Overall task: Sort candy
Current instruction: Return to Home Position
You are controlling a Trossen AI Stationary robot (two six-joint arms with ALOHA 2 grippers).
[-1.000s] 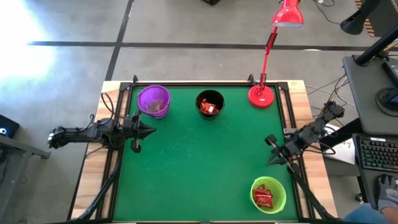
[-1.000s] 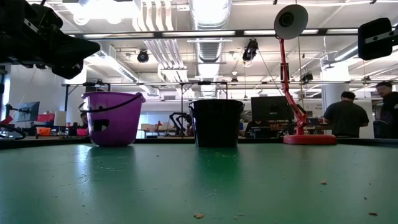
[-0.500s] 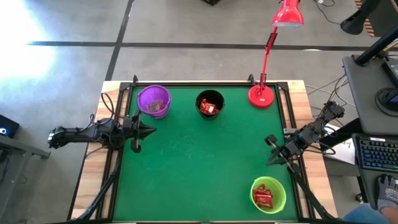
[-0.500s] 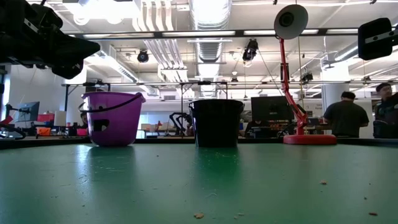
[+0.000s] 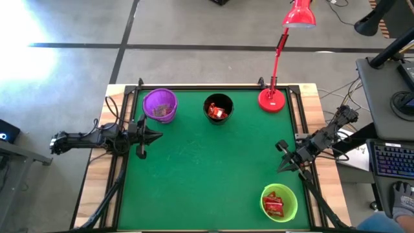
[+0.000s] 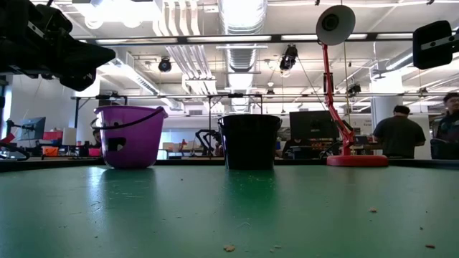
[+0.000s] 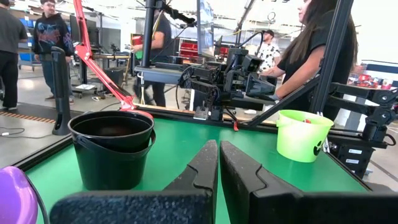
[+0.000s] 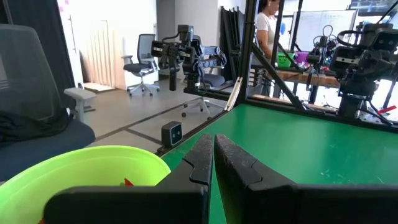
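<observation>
On the green worktop (image 5: 207,171), both arms sit at the edges and the candy (image 5: 274,206) lies inside the cups.
The left gripper (image 5: 157,136) hangs at the left edge, just beside the purple cup (image 5: 145,102), its fingers (image 7: 202,168) pressed together and holding nothing. The right gripper (image 5: 283,166) is at the right edge, above the green cup (image 5: 264,200) in the near right corner, with its fingers (image 8: 199,158) likewise together and empty. Red wrapped sweets are piled in the green cup, and more red ones show in the black cup (image 5: 207,109) at the far side; what fills the purple cup is too small to make out. A red desk lamp (image 5: 272,99) stands at the far right corner.
</observation>
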